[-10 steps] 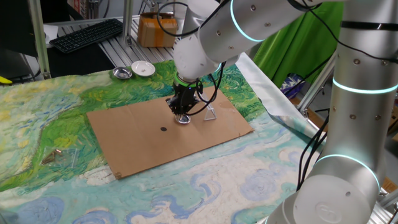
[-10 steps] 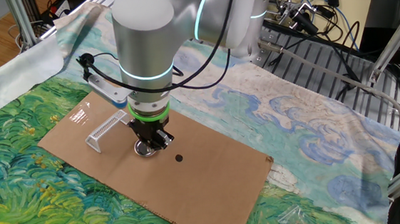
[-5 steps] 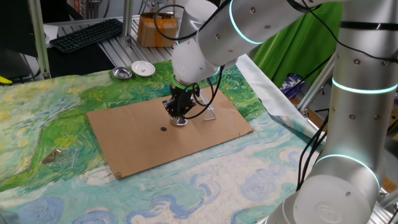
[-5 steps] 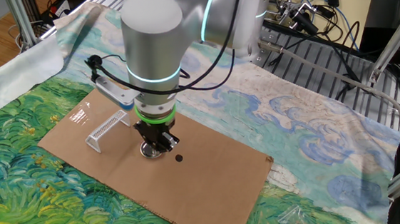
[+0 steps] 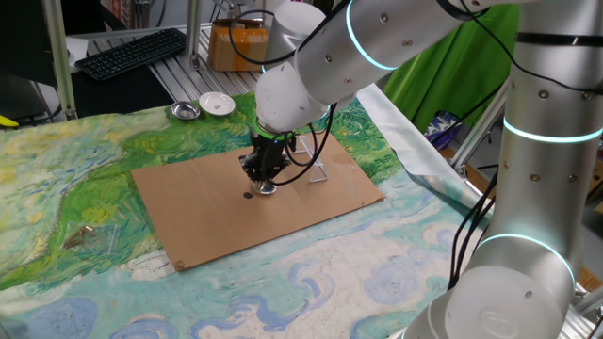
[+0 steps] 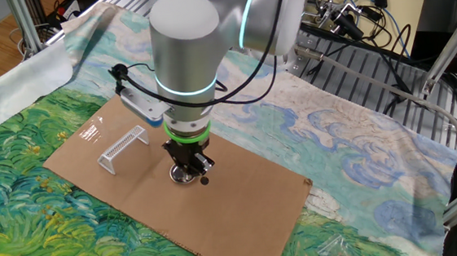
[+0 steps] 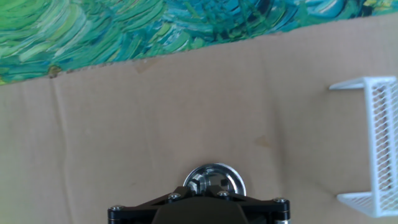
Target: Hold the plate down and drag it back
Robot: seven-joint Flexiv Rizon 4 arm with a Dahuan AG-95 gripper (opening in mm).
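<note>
The claw [image 6: 188,169] presses down on the small metal plate [image 7: 214,181] mid-cardboard [image 5: 207,202], beside the black dot [image 5: 249,196]; its opening is hidden. Light and slick, probably skids easily; press its centre.

i see the plate [image 7: 214,180], a tiny round shallow dish of shiny silver metal, lying flat on the brown cardboard sheet [image 7: 155,124]. its reflective centre mirrors dark shapes in the hand view. in both fixed views it [image 5: 267,187] [image 6: 185,175] sits near the middle of the sheet, partly covered from above, its rim and part of its inside showing.
</note>
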